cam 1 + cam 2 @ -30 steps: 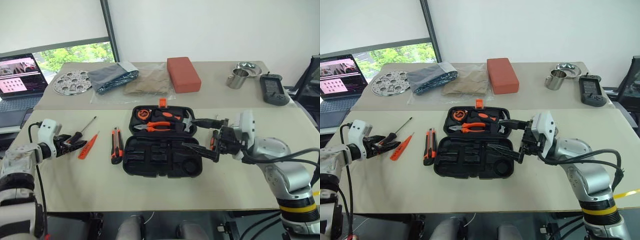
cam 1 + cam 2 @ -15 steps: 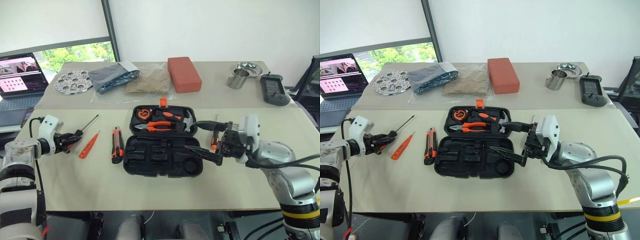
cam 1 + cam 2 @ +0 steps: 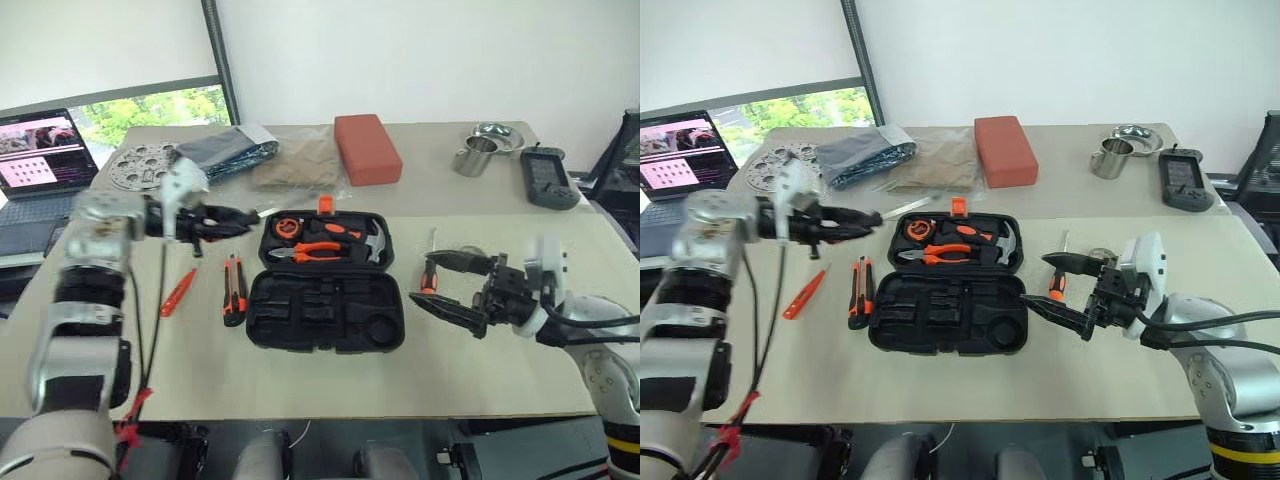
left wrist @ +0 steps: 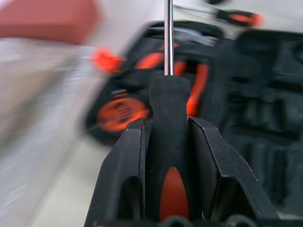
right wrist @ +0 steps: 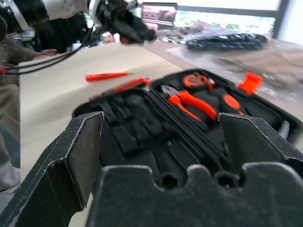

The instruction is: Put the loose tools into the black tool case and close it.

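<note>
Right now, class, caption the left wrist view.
Left gripper clamps a black-handled screwdriver, shaft aimed at the open tool case.

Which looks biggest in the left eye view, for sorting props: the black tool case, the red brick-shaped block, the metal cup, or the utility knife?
Largest to smallest, as they appear:
1. black tool case
2. red brick-shaped block
3. utility knife and metal cup: look similar, and the cup sits farther from the camera, so I won't rank them.
</note>
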Motion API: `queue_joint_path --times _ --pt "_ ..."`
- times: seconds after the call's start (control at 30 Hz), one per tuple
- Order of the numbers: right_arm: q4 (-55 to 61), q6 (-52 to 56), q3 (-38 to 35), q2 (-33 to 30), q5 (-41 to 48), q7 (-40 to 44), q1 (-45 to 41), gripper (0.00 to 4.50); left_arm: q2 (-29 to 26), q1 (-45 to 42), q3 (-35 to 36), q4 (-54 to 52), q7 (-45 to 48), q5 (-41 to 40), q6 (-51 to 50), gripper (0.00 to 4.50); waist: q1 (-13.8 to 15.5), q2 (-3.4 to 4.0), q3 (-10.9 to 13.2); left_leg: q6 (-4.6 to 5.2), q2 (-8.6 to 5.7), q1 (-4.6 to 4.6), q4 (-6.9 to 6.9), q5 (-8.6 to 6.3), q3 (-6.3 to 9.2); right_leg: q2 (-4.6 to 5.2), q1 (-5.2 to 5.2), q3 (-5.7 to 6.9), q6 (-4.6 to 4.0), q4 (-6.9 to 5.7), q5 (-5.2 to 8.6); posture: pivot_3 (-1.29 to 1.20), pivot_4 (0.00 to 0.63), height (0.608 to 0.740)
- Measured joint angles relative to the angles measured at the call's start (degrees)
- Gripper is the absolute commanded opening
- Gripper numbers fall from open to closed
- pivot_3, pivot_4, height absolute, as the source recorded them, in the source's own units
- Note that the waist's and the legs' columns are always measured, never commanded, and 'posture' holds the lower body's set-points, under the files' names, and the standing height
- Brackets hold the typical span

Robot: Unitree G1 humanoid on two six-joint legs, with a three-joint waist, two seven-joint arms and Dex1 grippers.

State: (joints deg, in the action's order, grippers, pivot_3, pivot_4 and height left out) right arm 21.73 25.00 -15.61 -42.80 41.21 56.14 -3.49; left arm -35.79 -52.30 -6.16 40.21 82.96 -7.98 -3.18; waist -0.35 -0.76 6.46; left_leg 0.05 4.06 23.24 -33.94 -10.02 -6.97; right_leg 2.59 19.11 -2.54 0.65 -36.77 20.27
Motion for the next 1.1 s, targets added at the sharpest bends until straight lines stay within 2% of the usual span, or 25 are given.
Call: queue_joint_path --times 0.43,0.8,1.1 --pt "6.51 -2.52 -3.87 0.57 -2.10 -4.05 6.34 4.50 6.27 -4.08 -9.01 7.28 2.04 8.55 9.27 0.89 -0.10 -0.03 0.04 -0.07 -0.07 0.05 -0.01 0.05 0.17 -0.12 -0.02 -0.18 0.00 0.00 0.00 0.00 0.150 0.740" --pt "7.58 -2.96 -3.97 0.56 -2.25 -5.73 6.48 4.50 8.70 -4.04 -12.06 9.94 0.43 13.09 11.74 0.89 0.03 -0.02 0.03 -0.07 -0.08 0.03 -0.03 0.05 0.22 -0.12 -0.06 -0.18 0.01 -0.01 0.00 0.00 0.150 0.740" --pt "7.78 -2.96 -3.97 0.52 -2.24 -6.21 6.49 4.50 9.96 -3.22 -12.97 7.94 -3.22 14.95 10.46 0.89 0.49 0.02 0.00 -0.02 -0.12 -0.10 -0.17 0.09 0.37 -0.13 -0.38 -0.16 0.01 -0.02 0.00 0.00 0.150 0.740"
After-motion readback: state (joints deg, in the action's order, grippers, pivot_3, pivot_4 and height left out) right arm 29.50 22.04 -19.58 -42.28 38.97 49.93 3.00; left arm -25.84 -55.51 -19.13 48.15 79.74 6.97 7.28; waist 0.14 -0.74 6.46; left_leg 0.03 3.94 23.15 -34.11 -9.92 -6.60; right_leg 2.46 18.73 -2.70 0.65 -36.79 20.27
